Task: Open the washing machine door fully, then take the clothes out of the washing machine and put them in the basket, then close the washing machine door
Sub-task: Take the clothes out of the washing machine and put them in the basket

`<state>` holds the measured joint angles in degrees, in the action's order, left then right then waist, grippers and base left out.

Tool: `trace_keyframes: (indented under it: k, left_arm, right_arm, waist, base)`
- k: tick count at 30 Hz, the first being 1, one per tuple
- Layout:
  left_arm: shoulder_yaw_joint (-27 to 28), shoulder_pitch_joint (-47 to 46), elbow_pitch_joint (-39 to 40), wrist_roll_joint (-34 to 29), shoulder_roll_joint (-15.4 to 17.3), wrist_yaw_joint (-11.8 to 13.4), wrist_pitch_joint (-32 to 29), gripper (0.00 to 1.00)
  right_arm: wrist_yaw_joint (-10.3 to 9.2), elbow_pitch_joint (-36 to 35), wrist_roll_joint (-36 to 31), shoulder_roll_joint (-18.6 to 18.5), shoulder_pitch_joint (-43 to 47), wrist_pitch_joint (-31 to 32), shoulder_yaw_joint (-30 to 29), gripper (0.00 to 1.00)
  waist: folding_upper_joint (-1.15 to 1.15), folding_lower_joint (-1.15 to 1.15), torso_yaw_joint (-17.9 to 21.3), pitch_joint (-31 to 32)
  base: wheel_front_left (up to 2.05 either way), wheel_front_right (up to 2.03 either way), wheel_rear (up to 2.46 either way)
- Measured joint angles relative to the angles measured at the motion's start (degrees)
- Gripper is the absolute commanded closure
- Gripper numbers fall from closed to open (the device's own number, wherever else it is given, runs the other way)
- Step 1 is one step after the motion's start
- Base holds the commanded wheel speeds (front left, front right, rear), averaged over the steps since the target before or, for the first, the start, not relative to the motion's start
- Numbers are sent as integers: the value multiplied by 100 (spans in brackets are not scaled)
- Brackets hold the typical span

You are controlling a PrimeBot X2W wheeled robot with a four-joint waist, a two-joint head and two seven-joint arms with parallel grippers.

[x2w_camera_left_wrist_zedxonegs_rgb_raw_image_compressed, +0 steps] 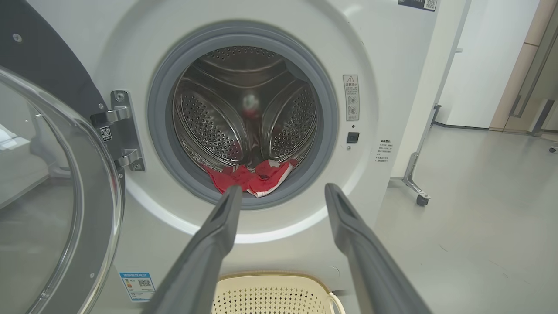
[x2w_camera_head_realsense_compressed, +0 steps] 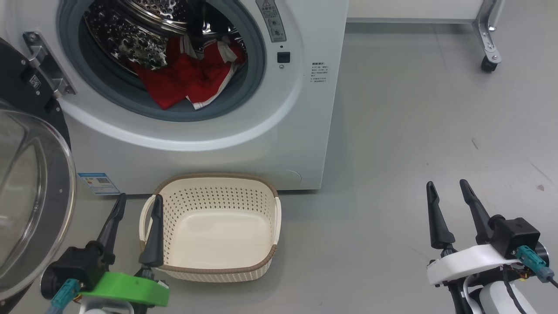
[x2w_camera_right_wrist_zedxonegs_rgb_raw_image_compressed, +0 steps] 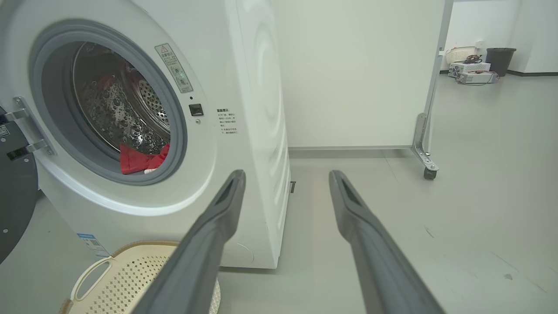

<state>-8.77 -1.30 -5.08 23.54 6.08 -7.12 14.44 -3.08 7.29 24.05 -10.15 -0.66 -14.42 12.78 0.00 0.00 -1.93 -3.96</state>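
Note:
The white washing machine (x2w_camera_head_realsense_compressed: 279, 144) stands with its round door (x2w_camera_head_realsense_compressed: 30, 196) swung wide to the left; the door's glass bowl (x2w_camera_left_wrist_zedxonegs_rgb_raw_image_compressed: 39, 200) fills the left of the left wrist view. Red clothes (x2w_camera_head_realsense_compressed: 187, 78) with white trim lie at the front of the steel drum (x2w_camera_left_wrist_zedxonegs_rgb_raw_image_compressed: 244, 117), also seen as clothes (x2w_camera_left_wrist_zedxonegs_rgb_raw_image_compressed: 253, 176) and clothes (x2w_camera_right_wrist_zedxonegs_rgb_raw_image_compressed: 141, 159). The cream basket (x2w_camera_head_realsense_compressed: 218, 187) sits on the floor below the opening. My left gripper (x2w_camera_head_realsense_compressed: 137, 203) is open beside the basket's left handle. My right gripper (x2w_camera_head_realsense_compressed: 447, 187) is open over bare floor to the right.
A white partition on castor feet (x2w_camera_head_realsense_compressed: 488, 61) stands behind the machine to the right. Grey floor (x2w_camera_head_realsense_compressed: 414, 131) spreads right of the machine. Far off in the right wrist view are a dark bin (x2w_camera_right_wrist_zedxonegs_rgb_raw_image_compressed: 499, 59) and boxes (x2w_camera_right_wrist_zedxonegs_rgb_raw_image_compressed: 471, 72).

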Motion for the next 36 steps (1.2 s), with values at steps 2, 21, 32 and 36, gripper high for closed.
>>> trace_keyframes:
  k: [2,21,32,36]
  left_arm:
    - [-9,6,8,0,2,0,0,0]
    - [-60,18,26,-3,20,0,0,0]
    - [-86,23,2,-44,29,0,0,0]
    - [-103,28,-21,-64,43,0,0,0]
  right_arm:
    - [0,0,-1,0,0,-1,0,0]
    - [7,1,-2,56,0,-1,-31,0]
    - [47,5,-47,68,0,-1,-43,0]
    - [48,16,-54,71,-1,-1,-42,0]
  waist:
    - [0,0,-6,-9]
    - [0,0,-12,-43]
    - [0,0,-12,-57]
    - [0,0,-9,-66]
  base:
    - [92,-92,0]
    - [49,-49,0]
    - [1,-1,0]
    - [0,0,0]
